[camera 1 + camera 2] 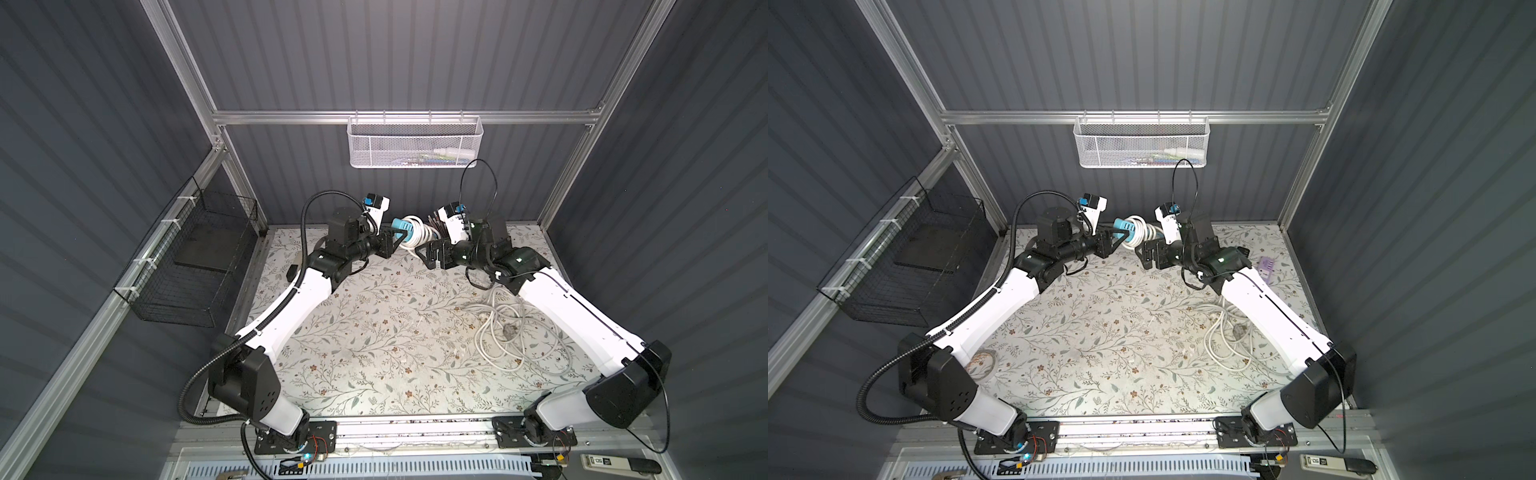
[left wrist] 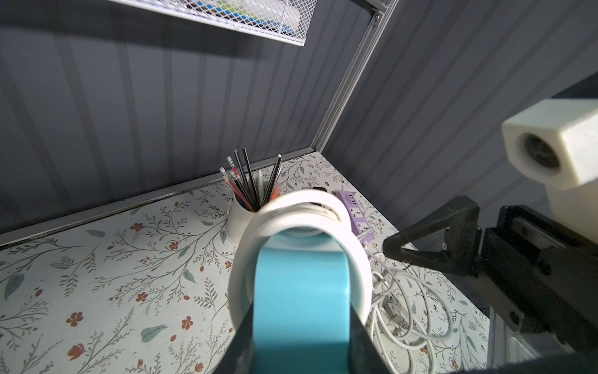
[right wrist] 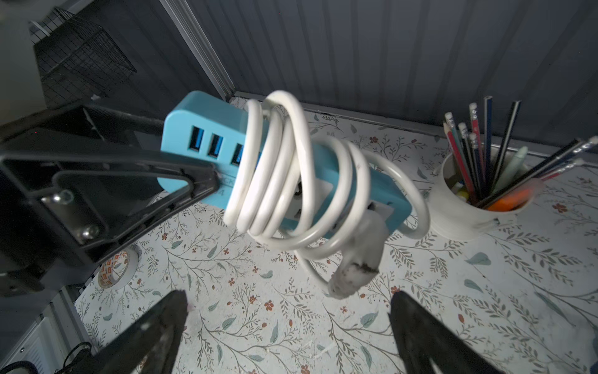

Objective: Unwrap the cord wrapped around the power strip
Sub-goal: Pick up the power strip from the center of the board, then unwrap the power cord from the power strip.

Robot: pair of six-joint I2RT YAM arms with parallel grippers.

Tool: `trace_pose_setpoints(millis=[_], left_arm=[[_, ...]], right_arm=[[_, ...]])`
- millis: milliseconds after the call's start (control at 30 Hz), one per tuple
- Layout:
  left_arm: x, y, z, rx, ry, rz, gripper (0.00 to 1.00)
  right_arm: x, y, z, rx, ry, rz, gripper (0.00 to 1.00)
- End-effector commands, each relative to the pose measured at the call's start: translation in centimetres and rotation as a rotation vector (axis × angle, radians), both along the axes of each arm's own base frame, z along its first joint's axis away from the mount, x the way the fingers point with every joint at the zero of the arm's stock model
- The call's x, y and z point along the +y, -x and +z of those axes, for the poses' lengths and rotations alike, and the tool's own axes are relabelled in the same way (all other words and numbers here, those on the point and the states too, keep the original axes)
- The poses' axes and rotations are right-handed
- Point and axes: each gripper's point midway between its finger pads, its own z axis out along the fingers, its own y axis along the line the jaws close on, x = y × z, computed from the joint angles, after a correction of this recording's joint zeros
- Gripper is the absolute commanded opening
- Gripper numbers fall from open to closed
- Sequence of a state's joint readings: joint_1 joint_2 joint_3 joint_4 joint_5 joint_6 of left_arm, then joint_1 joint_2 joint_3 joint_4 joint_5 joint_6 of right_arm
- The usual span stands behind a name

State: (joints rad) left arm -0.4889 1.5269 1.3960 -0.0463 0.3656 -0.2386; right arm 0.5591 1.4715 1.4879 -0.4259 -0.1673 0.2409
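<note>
Right wrist view had the right gripper with its jaws spread wide and empty, just short of the dangling plug, likely lined up to take that loose end first. Beyond it the white cord coiled in several turns around the blue power strip. The left gripper clamped the strip by its USB end, holding it clear of the floral table, probably so loops could slip off the free end.

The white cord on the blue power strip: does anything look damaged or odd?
Yes. The white cord ends in a plug hanging loose off the blue power strip; it is greyish, black-marked at the tip: dirty or scorched.
</note>
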Motion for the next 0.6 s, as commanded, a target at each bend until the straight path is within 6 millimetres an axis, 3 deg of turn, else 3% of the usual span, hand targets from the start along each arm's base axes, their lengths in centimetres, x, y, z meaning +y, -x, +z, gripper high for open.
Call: trace_pose_setpoints(millis=[0,200,400,567], left_arm=[[1.0,0.7,4.8,-0.165,0.051,0.018,0.00],[1.4,1.4,5.4,-0.191,0.061,0.025,0.00],[2.4,1.7,6.7,-0.228,0.059,0.067,0.00],[2.8,2.2,7.9,-0.248,0.057,0.078,0.00]], right_arm=[[0.6,-0.7,1.8,-0.054,-0.011,-0.007,0.99],[1.2,-0.6,2.3,-0.063,-0.016,-0.003,0.98],[0.7,-0.6,1.1,-0.056,0.018,-0.037,0.96],[0.7,-0.9,1.0,-0.056,0.018,-0.039,0.80]])
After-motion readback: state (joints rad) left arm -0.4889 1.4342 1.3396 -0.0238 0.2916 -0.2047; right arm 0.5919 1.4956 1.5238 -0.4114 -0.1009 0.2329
